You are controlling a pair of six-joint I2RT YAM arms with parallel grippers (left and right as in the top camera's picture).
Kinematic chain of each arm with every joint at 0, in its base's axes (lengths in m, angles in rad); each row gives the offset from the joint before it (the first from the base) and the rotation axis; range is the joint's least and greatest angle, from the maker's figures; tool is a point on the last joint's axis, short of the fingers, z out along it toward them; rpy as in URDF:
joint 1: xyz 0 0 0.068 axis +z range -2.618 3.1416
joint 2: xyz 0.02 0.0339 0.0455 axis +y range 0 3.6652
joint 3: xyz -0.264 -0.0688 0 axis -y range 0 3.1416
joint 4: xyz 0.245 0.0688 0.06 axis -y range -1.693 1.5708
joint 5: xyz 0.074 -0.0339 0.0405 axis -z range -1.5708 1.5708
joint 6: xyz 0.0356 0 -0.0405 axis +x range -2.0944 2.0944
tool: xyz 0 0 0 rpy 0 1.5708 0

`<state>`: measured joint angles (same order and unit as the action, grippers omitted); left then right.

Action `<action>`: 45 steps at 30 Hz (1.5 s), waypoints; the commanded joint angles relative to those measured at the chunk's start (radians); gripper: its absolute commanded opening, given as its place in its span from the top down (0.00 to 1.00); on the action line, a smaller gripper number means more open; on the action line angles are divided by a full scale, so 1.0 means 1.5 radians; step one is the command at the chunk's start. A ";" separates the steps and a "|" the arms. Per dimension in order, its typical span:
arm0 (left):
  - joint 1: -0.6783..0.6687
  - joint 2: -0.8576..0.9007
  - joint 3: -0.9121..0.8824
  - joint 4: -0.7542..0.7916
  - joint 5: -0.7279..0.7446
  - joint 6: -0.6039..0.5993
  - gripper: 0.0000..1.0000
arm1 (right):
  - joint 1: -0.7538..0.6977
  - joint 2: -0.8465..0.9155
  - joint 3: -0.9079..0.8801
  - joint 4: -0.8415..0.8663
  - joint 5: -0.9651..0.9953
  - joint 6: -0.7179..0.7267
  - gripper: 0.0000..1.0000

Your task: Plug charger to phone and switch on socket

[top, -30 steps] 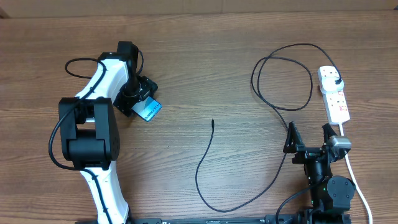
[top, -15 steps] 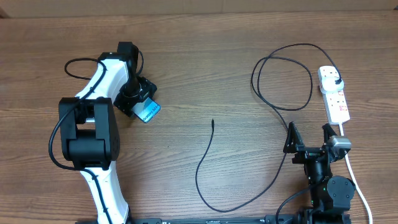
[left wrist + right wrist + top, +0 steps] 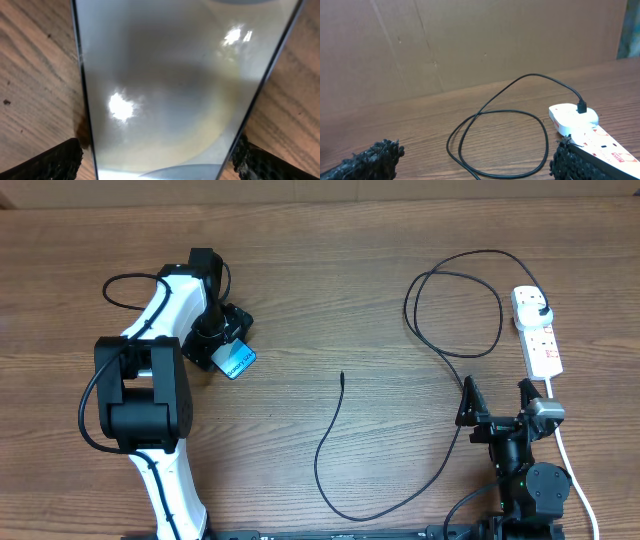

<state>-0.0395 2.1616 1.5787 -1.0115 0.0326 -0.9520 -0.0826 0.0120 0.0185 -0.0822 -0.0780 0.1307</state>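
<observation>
The phone (image 3: 238,360) lies tilted at the left of the table, only its cyan end showing past my left gripper (image 3: 216,340). In the left wrist view the phone's glossy face (image 3: 175,85) fills the space between my left gripper's fingers (image 3: 160,162), which stand open on either side of it. The charger cable (image 3: 330,440) lies loose, its small tip (image 3: 342,376) at mid-table, with loops (image 3: 455,310) at the right. Its plug (image 3: 541,310) sits in the white socket (image 3: 543,345). My right gripper (image 3: 495,402) is open and empty, near the front edge.
The socket's thick white cord (image 3: 572,470) runs down the right side past my right arm. In the right wrist view the cable loop (image 3: 495,112) and the socket (image 3: 572,120) lie ahead of my right gripper (image 3: 477,160), with a brown cardboard wall (image 3: 470,40) behind.
The phone's cyan end has shifted slightly left with my left gripper. The right arm, cable and socket have not moved.
</observation>
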 commanded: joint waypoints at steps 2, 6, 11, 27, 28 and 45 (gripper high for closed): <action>-0.003 -0.016 -0.004 0.014 -0.014 -0.018 0.00 | 0.005 -0.006 -0.007 0.002 0.004 -0.003 0.00; -0.003 -0.016 -0.004 0.015 -0.017 -0.020 0.00 | 0.005 -0.006 -0.007 0.002 0.004 -0.003 0.00; 0.004 -0.016 -0.004 0.011 -0.024 -0.021 0.00 | 0.005 -0.006 -0.007 0.002 0.004 -0.003 0.00; 0.020 -0.016 -0.004 0.006 -0.022 -0.019 0.00 | 0.005 -0.006 -0.007 0.002 0.004 -0.003 0.00; 0.020 -0.016 -0.004 0.007 -0.022 -0.019 0.00 | 0.005 -0.006 -0.007 0.002 0.004 -0.003 0.00; 0.020 -0.016 -0.004 0.008 -0.021 -0.019 0.11 | 0.005 -0.006 -0.007 0.002 0.004 -0.003 0.00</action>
<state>-0.0170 2.1616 1.5787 -0.9985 0.0185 -0.9676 -0.0826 0.0120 0.0185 -0.0830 -0.0776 0.1303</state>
